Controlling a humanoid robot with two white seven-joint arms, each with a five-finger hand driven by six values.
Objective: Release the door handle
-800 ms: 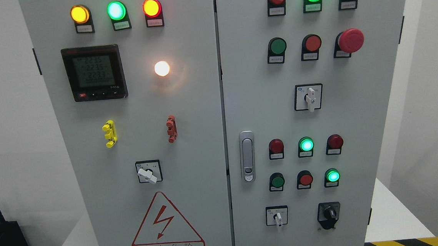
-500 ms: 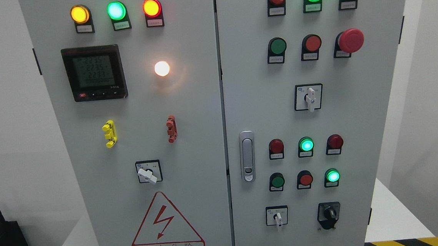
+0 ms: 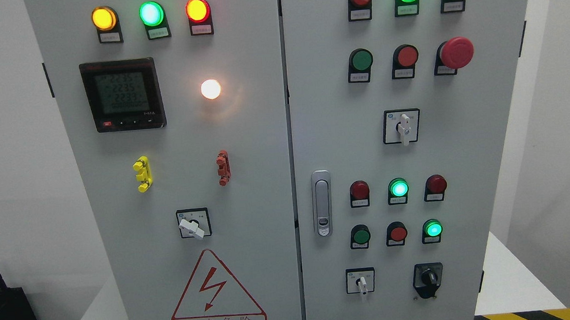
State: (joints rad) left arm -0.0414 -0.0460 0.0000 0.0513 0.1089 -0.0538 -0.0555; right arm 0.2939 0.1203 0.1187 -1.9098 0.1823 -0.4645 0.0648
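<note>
Door handle (image 3: 322, 203) sits flush and untouched, nothing changed over the last frames; neither hand in view, so release looks not yet begun.

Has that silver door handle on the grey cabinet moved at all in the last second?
No. The silver door handle sits flat in the same spot, left of the round dark red lamp, as before. No robot hand is in view.

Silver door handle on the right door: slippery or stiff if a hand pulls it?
The door handle looks like polished metal, so probably rigid and somewhat slick under fingers. It sits flush in its recess, so it likely needs to be levered out from one end before it swings. A lock cylinder shows near its bottom, so it may not budge if locked. No hand is in view.
</note>
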